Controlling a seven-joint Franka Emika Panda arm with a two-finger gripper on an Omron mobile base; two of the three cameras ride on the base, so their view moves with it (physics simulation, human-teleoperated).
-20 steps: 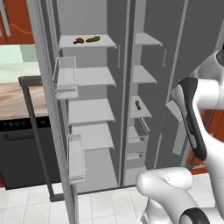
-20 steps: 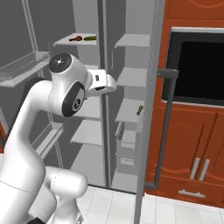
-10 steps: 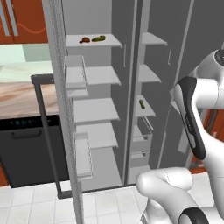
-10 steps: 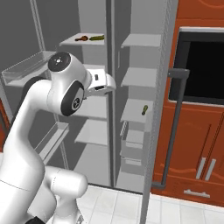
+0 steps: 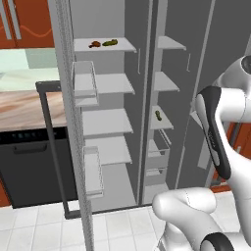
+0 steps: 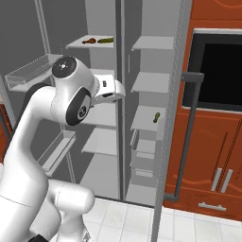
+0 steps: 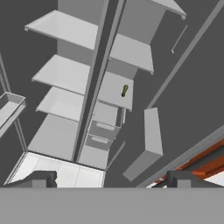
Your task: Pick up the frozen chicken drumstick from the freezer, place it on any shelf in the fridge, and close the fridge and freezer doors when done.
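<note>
The frozen chicken drumstick [image 5: 94, 44] [image 6: 88, 41], small and reddish-brown, lies on the top shelf [image 5: 125, 47] of the fridge [image 5: 105, 122], next to a dark green pickle-like item [image 5: 110, 42]. Another green item [image 5: 158, 115] [image 7: 124, 91] rests on a short shelf in the freezer [image 5: 164, 98]. Both doors stand open: the fridge door [image 5: 63, 122] at the left, the freezer door [image 6: 172, 118] at the right. My gripper [image 7: 111, 180] is open and empty, well back from the shelves and looking down into both compartments. In the right base view the hand [image 6: 109, 90] hangs before the divider.
A black appliance [image 5: 29, 162] under a counter [image 5: 24, 105] stands left of the fridge door, whose bar handle [image 5: 51, 147] and bins [image 5: 84, 83] stick out. A black wall oven [image 6: 217, 71] and red-brown cabinets [image 6: 212, 156] lie right of the freezer door handle [image 6: 186, 137].
The whole picture has shifted a little to the right as the base moved. The arm keeps its pose, the gripper stays open, and the items on the shelves lie as before.
</note>
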